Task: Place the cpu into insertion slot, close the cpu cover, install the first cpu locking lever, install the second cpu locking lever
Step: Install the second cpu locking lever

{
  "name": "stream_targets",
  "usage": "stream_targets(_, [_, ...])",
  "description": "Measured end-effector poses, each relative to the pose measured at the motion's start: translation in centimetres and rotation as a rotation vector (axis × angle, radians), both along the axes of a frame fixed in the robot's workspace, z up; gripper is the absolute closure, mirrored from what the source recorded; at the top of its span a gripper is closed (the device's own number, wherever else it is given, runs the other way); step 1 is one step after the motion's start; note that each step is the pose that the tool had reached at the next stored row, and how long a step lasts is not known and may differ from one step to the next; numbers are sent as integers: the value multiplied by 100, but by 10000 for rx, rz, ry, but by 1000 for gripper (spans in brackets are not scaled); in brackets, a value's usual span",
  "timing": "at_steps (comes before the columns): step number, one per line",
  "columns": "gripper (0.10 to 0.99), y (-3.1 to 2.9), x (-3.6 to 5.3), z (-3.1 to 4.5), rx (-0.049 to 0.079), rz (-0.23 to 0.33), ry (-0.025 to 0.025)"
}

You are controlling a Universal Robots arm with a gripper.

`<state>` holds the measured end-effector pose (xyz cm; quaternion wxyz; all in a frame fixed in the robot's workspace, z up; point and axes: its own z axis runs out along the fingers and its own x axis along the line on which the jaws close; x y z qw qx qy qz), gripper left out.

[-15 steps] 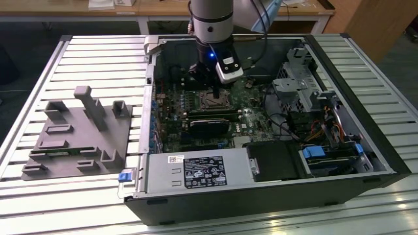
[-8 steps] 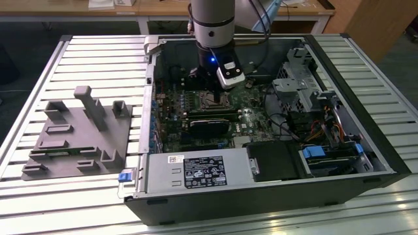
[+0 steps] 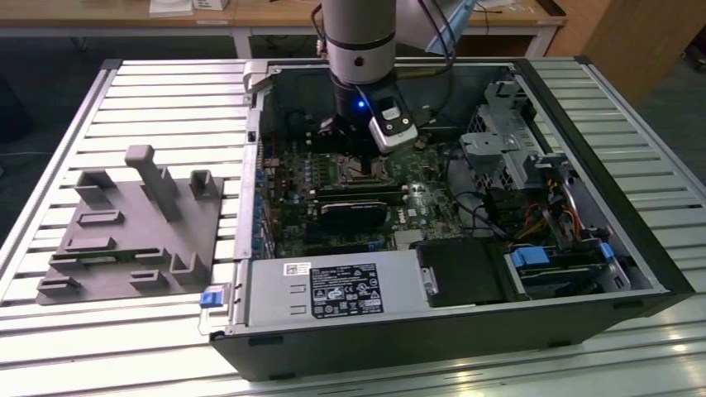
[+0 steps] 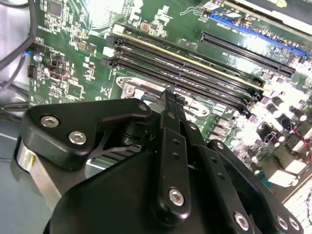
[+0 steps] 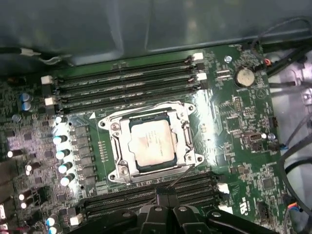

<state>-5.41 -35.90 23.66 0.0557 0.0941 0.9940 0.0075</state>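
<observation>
The black gripper (image 5: pixel 168 207) has its 2 slim fingers (image 4: pixel 169 105) drawn together to a narrow tip, holding nothing that can be seen; the tip hangs just beside the socket's edge, near a thin wire locking lever (image 5: pixel 181 175). In the first wrist view the small square cpu with its pale silvery-tan face (image 5: pixel 152 143) lies flat in the dark-rimmed insertion slot (image 5: pixel 133 165), and the thin silvery metal cpu cover (image 5: pixel 117 141) lies closed around it, the chip showing through its window. Long black memory slots (image 5: pixel 124 85) run along 2 opposite sides of the socket. In the exterior view the arm (image 3: pixel 355 41) reaches down into the open black computer case (image 3: pixel 441 331), and at 9 o'clock from the case a grey moulded fixture (image 3: pixel 132 227) rests on the slatted metal table (image 3: pixel 66 347).
</observation>
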Motion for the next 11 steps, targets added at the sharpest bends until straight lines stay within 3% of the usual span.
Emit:
stream_targets(4, [980,-24,-63,-33,18,118,0])
stream_targets(11, [980,-83,-146,-90,215,126,-1])
